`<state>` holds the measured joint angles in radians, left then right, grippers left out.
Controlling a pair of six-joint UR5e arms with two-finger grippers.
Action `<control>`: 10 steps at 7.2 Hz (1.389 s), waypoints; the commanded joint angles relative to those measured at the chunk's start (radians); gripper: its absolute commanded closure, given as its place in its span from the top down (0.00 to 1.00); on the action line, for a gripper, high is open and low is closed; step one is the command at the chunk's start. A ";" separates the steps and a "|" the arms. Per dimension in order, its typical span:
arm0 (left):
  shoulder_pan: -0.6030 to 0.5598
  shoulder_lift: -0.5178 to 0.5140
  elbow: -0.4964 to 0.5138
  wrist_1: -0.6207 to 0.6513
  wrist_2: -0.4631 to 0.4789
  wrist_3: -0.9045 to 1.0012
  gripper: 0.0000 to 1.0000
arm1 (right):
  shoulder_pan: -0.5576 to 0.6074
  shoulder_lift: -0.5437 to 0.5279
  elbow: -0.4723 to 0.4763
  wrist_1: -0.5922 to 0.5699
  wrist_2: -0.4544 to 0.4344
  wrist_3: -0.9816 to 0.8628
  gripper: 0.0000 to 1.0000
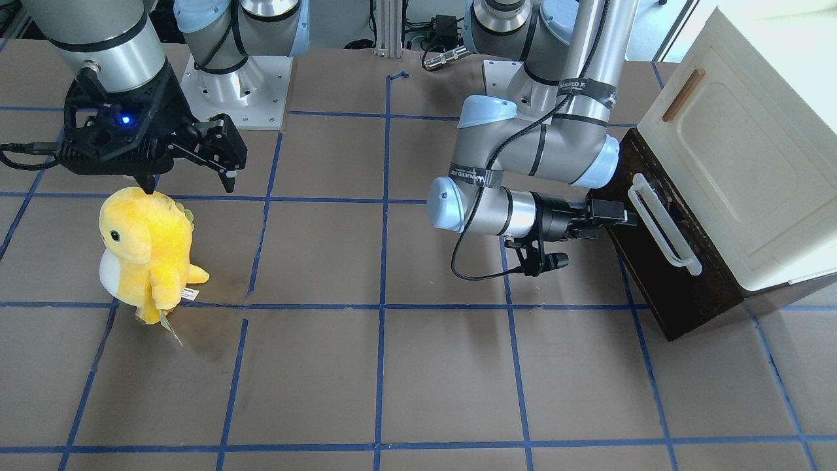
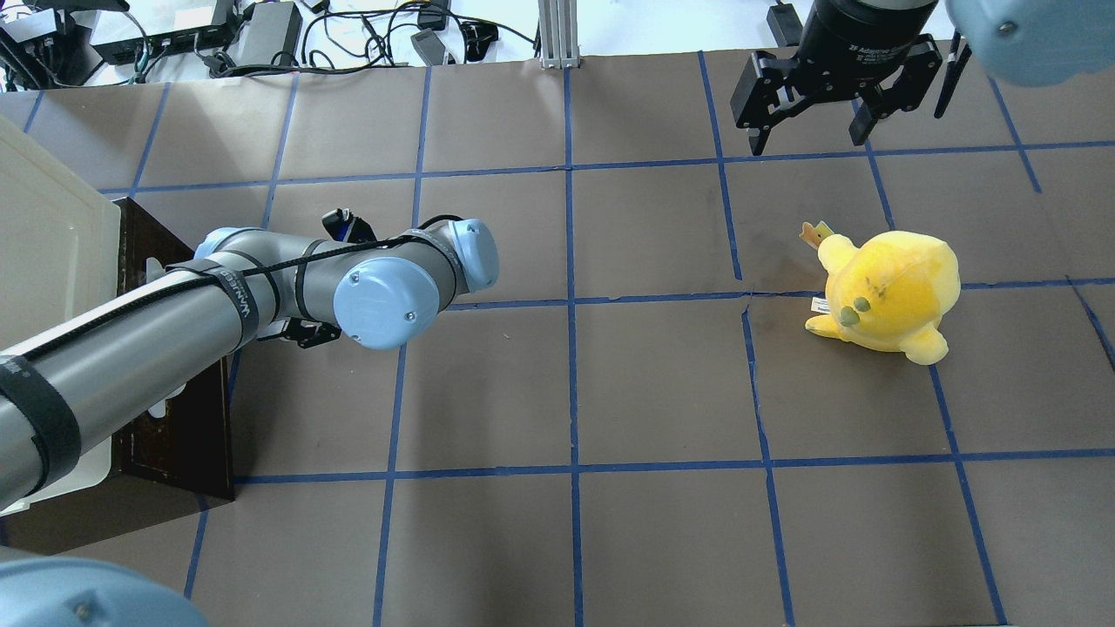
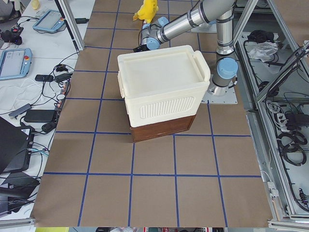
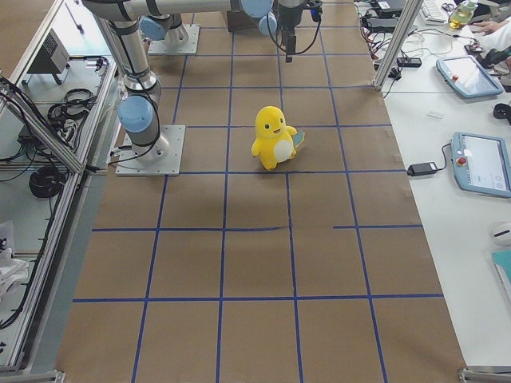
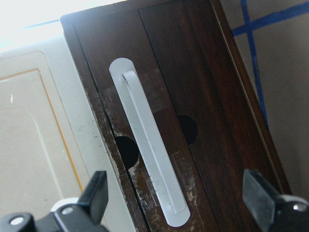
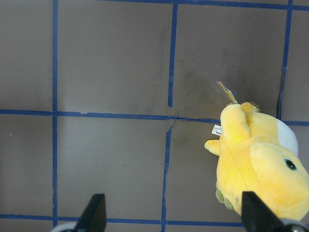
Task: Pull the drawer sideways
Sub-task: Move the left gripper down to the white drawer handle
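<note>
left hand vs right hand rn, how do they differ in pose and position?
Pose: the left hand lies level, aimed sideways at the drawer's white bar handle. The right hand points straight down at the table.
Position: the left hand is close up to the drawer front. The right hand hangs near the yellow plush, far from the drawer.
Shared: both hands are open and hold nothing.

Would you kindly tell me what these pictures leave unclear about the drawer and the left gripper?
Overhead view: the left arm covers the left gripper and most of the white handle.
Exterior left view: the cream cabinet hides the drawer front.
Left wrist view: the handle lies ahead between the open fingers; whether they touch it cannot be judged.
</note>
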<state>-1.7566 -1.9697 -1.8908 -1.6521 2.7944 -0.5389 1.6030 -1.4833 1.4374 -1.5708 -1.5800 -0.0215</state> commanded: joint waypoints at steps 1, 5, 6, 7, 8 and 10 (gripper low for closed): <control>0.061 -0.014 0.007 -0.116 0.073 -0.045 1.00 | 0.000 0.000 0.000 0.000 0.000 -0.002 1.00; 0.072 -0.041 0.007 -0.150 0.100 -0.095 0.97 | 0.000 0.000 0.000 0.000 0.000 0.000 1.00; 0.075 -0.049 0.007 -0.150 0.100 -0.096 0.84 | 0.000 0.000 0.000 0.000 0.000 0.000 1.00; 0.077 -0.054 0.007 -0.150 0.100 -0.099 0.69 | 0.000 0.000 0.000 0.000 0.000 0.000 1.00; 0.081 -0.055 0.006 -0.152 0.099 -0.110 0.69 | 0.000 0.000 0.000 0.000 0.000 0.000 1.00; 0.089 -0.048 -0.001 -0.153 0.099 -0.131 0.70 | 0.000 0.000 0.000 0.000 -0.002 -0.002 1.00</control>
<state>-1.6720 -2.0223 -1.8866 -1.8041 2.8940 -0.6522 1.6030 -1.4834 1.4373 -1.5708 -1.5810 -0.0217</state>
